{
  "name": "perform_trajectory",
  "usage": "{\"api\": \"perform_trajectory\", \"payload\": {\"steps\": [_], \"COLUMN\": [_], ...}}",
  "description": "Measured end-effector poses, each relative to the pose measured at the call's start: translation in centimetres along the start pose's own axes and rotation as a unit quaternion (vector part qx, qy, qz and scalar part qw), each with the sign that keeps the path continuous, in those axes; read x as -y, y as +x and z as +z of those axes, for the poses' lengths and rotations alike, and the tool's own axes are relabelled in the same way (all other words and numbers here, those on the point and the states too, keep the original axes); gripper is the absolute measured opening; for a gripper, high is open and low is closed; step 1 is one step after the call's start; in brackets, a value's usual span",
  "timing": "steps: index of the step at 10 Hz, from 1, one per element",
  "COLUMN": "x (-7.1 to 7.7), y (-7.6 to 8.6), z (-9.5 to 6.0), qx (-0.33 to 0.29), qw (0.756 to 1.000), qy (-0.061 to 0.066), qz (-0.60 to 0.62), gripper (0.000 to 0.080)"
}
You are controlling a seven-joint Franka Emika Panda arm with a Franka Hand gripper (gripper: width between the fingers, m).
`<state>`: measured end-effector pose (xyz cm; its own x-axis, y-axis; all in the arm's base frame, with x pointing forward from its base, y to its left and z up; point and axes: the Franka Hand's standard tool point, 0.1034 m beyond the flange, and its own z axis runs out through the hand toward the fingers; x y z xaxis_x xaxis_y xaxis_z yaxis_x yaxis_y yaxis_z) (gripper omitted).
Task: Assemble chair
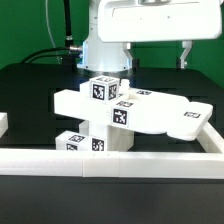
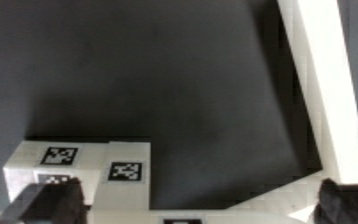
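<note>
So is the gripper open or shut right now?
Open. In the wrist view the gripper has its fingers spread wide apart, with nothing between them.

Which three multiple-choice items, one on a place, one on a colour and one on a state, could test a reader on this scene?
1. Where are the chair parts?
A. on the table, near the low white wall
B. lifted in the air
C. on the arm's base

2. What colour is the table?
A. green
B. white
C. black

3. How is the end effector?
A. shut on a bar
B. open and empty
C. shut on nothing

Answers:
1 A: the pile rests just behind the wall.
2 C: the bare surface is black.
3 B: its fingers stand wide apart above the parts.
</note>
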<state>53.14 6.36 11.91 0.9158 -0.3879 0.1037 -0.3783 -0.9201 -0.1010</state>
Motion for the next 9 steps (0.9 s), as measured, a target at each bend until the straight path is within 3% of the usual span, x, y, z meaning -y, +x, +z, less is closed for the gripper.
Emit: {"api": "perform_trajectory", "payload": {"steps": [1,2,3,7,8,9], "x": [1.1,1.4,1.2,1.3,1.1,0.6], "y": [-2.1,-3.8,-4.7,-4.5,-5.4,-7.0], "z": [0.9,1.9,2.7,2.6,3.3,4.1], "qx": [-0.009,-0.032,-0.033,-0.021,-0.032,0.002], "qw": [0.998,0.993,0.991,0.991,0.99,0.988], "qy": [-0.006,0.002,0.0,-0.002,-0.002,-0.011], "qz": [-0.056,-0.114,-0.128,-0.129,-0.139,-0.156], "gripper": [0.0649,0.0649,0.0649,0.0649,0.0649,0.0649]}}
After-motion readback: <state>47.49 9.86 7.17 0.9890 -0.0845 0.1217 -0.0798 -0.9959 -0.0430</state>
